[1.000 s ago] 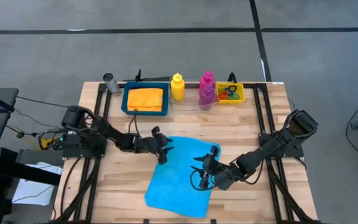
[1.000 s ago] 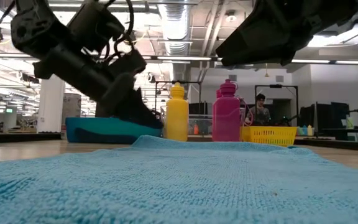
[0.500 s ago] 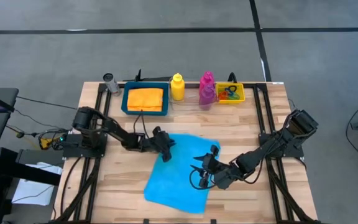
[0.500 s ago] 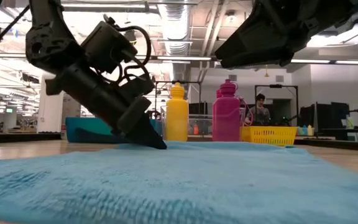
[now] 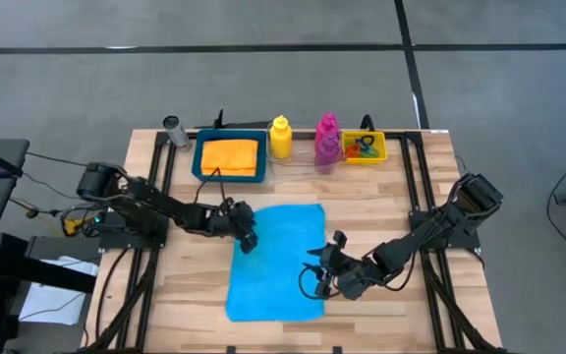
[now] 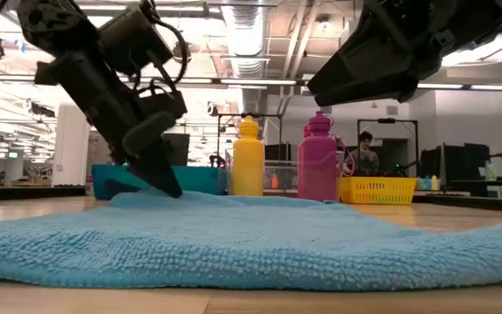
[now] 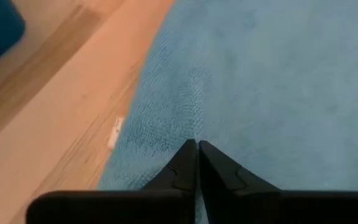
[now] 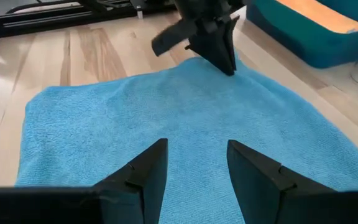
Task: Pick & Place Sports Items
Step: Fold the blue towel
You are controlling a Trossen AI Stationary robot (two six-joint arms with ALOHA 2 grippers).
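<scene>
The cyan cloth [image 5: 281, 264] lies spread flat on the wooden table, mid-front. My left gripper [image 5: 248, 242] is shut on its left edge, and its tip shows in the low view [image 6: 170, 189]. My right gripper [image 5: 323, 269] hangs open over the cloth's right edge [image 8: 197, 147], touching nothing. At the table's far edge stand a yellow bottle [image 5: 280, 138], a magenta bottle [image 5: 327, 129] and a purple bottle [image 5: 324, 155]. The orange cloth [image 5: 231, 154] lies in the blue tray [image 5: 200, 157]. Coloured rings [image 5: 365, 147] lie in the yellow bin [image 5: 378, 147]. My left gripper pinches the cyan cloth at its left edge [image 7: 194, 127], toward the far end, between its two shut fingertips. The fingers slant down from the table's left. The cloth rises to a small peak at the tips [image 8: 236, 67]; everything else lies flat on the table.
A grey cylinder [image 5: 174, 130] stands at the far left corner. Bare wood lies left and right of the cloth. Black frame rails run along both table sides. A person [image 6: 364, 153] shows in the room behind.
My left gripper has shut on the cyan cloth's left edge and drawn back toward the table's left. The cloth slid left with it and turned squarer to the table edges; its right corner has drawn in beside my right gripper.
</scene>
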